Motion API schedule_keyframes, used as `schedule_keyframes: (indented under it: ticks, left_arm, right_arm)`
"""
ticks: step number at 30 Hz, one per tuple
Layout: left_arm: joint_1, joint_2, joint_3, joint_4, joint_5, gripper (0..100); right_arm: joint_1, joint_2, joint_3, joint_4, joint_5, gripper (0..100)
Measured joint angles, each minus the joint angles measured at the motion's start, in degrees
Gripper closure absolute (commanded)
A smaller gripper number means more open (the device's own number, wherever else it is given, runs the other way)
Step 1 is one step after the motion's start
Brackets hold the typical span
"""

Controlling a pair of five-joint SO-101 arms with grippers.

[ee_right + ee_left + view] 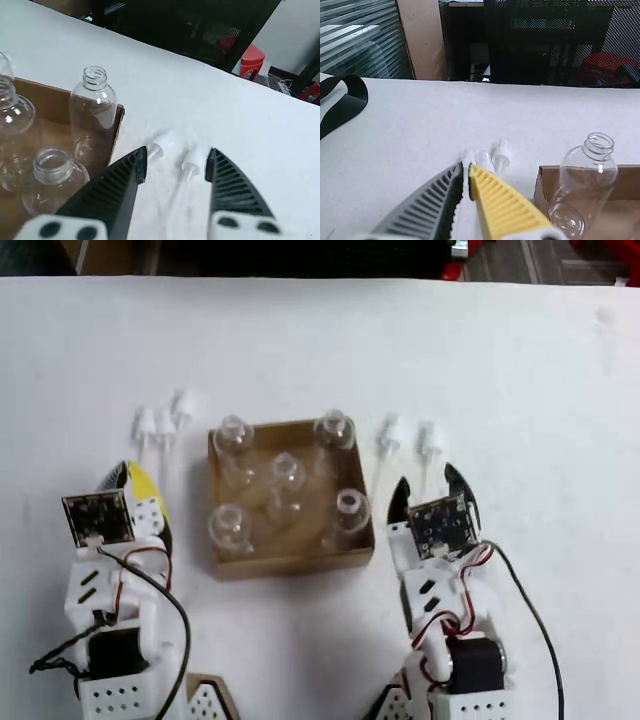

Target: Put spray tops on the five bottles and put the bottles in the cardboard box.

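The cardboard box [290, 564] sits mid-table and holds five clear open-necked bottles, among them one at the back left [232, 436] and one in the middle [285, 473]. Three white spray tops [160, 424] lie left of the box, two more [405, 438] right of it. My left gripper [466, 169] [136, 472] is closed narrowly on the thin tube of the outermost left spray top [468, 155], which still rests on the table. My right gripper [175, 155] [428, 482] is open just short of the right pair, one spray top [192, 161] lying between its fingertips.
A corner bottle [587, 175] and the box wall [545, 186] stand close beside the left gripper. The bottles [94, 107] [50, 175] stand left of the right gripper. A black strap [347, 102] lies far left. The white table runs open toward its far edge.
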Motion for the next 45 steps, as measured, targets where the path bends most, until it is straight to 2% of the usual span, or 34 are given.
schedule_keyframes:
  ticks: [4, 10, 25, 35, 45]
  left_arm:
    - [0.0, 0.0, 0.0, 0.0, 0.0, 97]
    - [0.0, 0.0, 0.0, 0.0, 0.0, 97]
    - [0.0, 0.0, 0.0, 0.0, 0.0, 97]
    - [0.0, 0.0, 0.0, 0.0, 0.0, 97]
    - [0.0, 0.0, 0.0, 0.0, 0.0, 97]
  right_arm:
    - [4.4, 0.0, 0.0, -2.2, -6.7, 95.1]
    - [9.3, -0.1, 0.3, -3.8, -14.1, 98.2]
    - [9.7, -0.2, 4.0, -8.0, -15.0, 98.1]
    - [9.7, 0.1, 12.7, -25.0, -15.1, 98.1]
    - [9.7, 0.2, 12.9, -26.2, -15.1, 98.1]
